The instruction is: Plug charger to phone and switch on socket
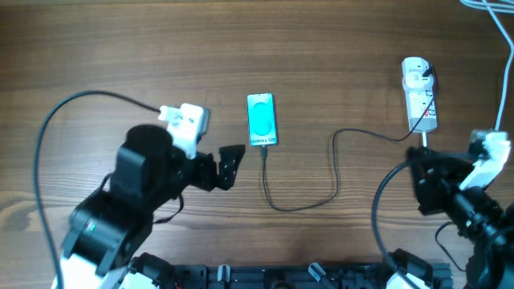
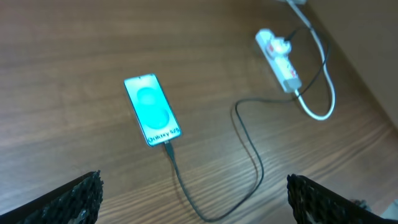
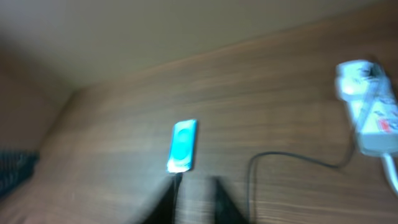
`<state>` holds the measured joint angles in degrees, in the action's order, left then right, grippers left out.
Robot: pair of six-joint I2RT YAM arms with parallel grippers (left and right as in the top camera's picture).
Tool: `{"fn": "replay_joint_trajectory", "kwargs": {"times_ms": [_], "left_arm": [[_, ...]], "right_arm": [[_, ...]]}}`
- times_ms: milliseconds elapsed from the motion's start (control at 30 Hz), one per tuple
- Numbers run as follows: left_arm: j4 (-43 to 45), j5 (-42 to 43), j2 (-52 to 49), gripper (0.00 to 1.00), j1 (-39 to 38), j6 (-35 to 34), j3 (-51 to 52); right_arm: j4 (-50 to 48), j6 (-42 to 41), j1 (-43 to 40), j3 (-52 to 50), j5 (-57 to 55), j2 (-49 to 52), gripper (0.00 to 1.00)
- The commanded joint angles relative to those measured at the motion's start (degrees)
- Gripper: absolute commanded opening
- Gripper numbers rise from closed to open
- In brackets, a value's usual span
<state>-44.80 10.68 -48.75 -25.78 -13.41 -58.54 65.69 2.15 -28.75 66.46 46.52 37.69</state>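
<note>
Sitting in socket point(image 1: 418, 103), apparently: charger point(image 1: 335, 164) plug (white).

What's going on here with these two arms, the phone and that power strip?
Two robot arms are working on charging a phone. The phone lies face up in the middle, screen lit teal. The black charger cable reaches its bottom edge and loops right to the white socket strip. The left tool hangs open and empty just left of the phone. The right tool sits by the strip's near end, fingers apart, holding nothing. I can't tell whether the switch is on.
</note>
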Motion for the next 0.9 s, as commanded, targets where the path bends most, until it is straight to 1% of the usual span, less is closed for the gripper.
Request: {"fn": "replay_joint_trajectory", "kwargs": {"times_ms": [0, 133, 233, 400, 867], "left_arm": [[0.1, -3.1, 3.3, 1.00, -0.1, -1.0, 0.3], [-0.2, -3.3, 3.6, 1.00, -0.1, -1.0, 0.3], [-0.9, -3.3, 3.0, 1.00, -0.1, -1.0, 0.3], [-3.3, -3.3, 1.7, 1.00, -0.1, -1.0, 0.3], [-4.0, -3.3, -2.2, 1.00, -0.1, -1.0, 0.3]], "right_arm": [[-0.3, 4.0, 0.0, -0.3, 6.5, 0.0, 0.99], [-0.6, 3.1, 0.0, -0.3, 5.7, 0.6, 1.00], [-0.4, 0.3, 0.0, -0.3, 0.1, 1.2, 1.00], [1.7, 0.2, 0.0, -0.4, -6.5, 1.5, 1.00], [1.7, 0.3, 0.0, -0.4, -6.9, 1.5, 1.00]]}}
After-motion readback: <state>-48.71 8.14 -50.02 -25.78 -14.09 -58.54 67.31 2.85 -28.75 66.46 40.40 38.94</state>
